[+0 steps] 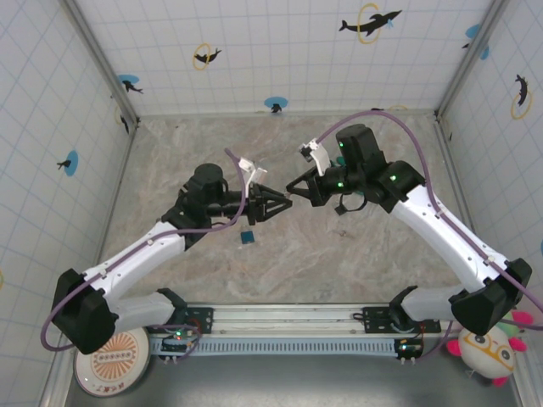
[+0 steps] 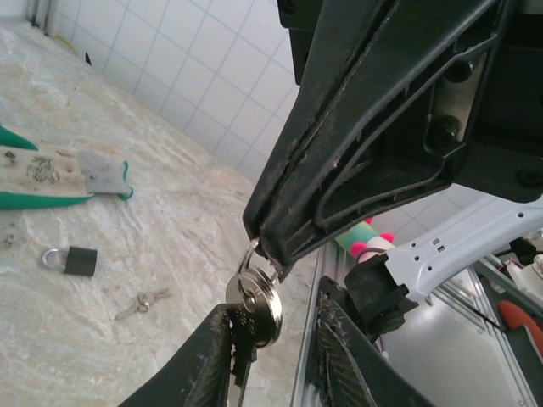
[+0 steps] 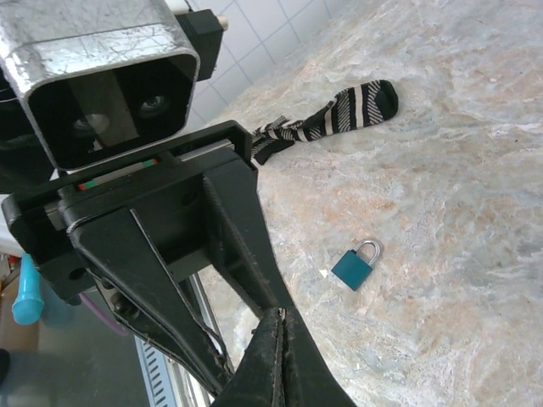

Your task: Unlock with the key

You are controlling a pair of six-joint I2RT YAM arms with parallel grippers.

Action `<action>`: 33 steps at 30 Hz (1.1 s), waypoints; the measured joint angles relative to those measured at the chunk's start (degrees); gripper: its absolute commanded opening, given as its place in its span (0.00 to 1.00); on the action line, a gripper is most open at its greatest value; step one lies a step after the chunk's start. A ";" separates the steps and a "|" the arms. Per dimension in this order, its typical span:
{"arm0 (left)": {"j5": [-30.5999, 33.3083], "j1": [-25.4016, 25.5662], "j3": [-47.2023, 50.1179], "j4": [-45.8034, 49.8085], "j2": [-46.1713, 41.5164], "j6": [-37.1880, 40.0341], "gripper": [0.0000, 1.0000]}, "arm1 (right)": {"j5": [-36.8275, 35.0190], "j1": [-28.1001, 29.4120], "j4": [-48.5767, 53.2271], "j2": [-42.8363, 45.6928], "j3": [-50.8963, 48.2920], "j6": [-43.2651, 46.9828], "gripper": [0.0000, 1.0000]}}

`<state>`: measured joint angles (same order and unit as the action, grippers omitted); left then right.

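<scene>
**Two Claws Meet Over One Little Key**

From above, the left gripper (image 1: 278, 203) and the right gripper (image 1: 295, 188) meet tip to tip in the air over the middle of the table (image 1: 356, 263). The key is too small to pick out from up here. The blue padlock (image 1: 246, 237) lies flat on the table, near the left arm and on its side.

From the left wrist, I can see the key (image 2: 254, 303) hanging from a little ring (image 2: 253, 251). The right gripper (image 2: 265, 248) pinches that ring, its jaws pressed tight. The key's long side points down, right between the left gripper's fingers (image 2: 212, 356). One finger touches the key. The other stands apart, with a gap. So the left jaws are partly spread and not pinching. I think a squeeze across the flat key comes next. A black padlock (image 2: 72, 259) and some loose keys (image 2: 140, 303) lie far off on the table.

From the right wrist, the right fingers (image 3: 267, 365) are pressed together. The blue padlock (image 3: 356, 264) lies well apart, down on the table. A striped sock (image 3: 339, 108) lies farther off.

The table looks like pale stone. The walls are white tiles with dolphin stickers (image 1: 369, 21).
</scene>
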<state>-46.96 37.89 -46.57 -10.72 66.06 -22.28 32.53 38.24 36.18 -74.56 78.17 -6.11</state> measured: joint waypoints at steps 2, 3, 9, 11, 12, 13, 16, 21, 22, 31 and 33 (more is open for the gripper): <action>0.24 0.00 0.00 1.33 -0.68 0.42 0.26 | -0.33 0.02 0.31 -0.04 -0.02 0.17 0.00; 0.28 0.02 0.00 1.66 -0.83 0.55 0.25 | -0.52 0.00 0.48 -0.09 0.00 0.20 0.00; 0.94 0.04 -0.15 4.61 -0.94 1.53 0.19 | -1.27 0.00 0.70 -0.17 0.00 0.33 0.00; 1.16 0.04 -0.42 5.86 -0.94 1.97 0.17 | -1.40 0.00 0.85 -0.17 0.00 0.37 0.00; 1.31 0.07 -0.52 6.29 -0.94 2.23 0.17 | -1.44 0.00 0.92 -0.17 0.00 0.42 0.00; 1.42 0.07 -0.63 6.73 -0.94 2.51 0.19 | -1.46 0.00 0.96 -0.17 0.00 0.46 0.00; 2.71 0.07 -0.74 7.93 -0.96 3.06 0.44 | -1.49 0.00 0.94 -0.17 0.00 0.57 0.00; 4.72 0.07 -0.76 8.52 -1.49 3.23 0.62 | -1.38 0.00 0.96 -0.17 0.00 0.57 0.00; 4.79 0.07 -0.76 8.46 -1.60 3.23 0.63 | -1.36 0.02 0.96 -0.17 0.00 0.57 0.00; 2.27 0.07 -1.81 4.66 -0.61 2.54 0.65 | -0.68 0.44 0.94 -0.17 0.00 0.39 0.00; 1.51 0.11 -2.51 3.72 0.24 2.34 0.64 | -0.39 0.57 0.94 -0.17 0.00 0.15 0.00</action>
<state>-45.45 38.00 -49.08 -7.01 66.30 -19.94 32.14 38.81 37.12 -74.74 78.17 -5.96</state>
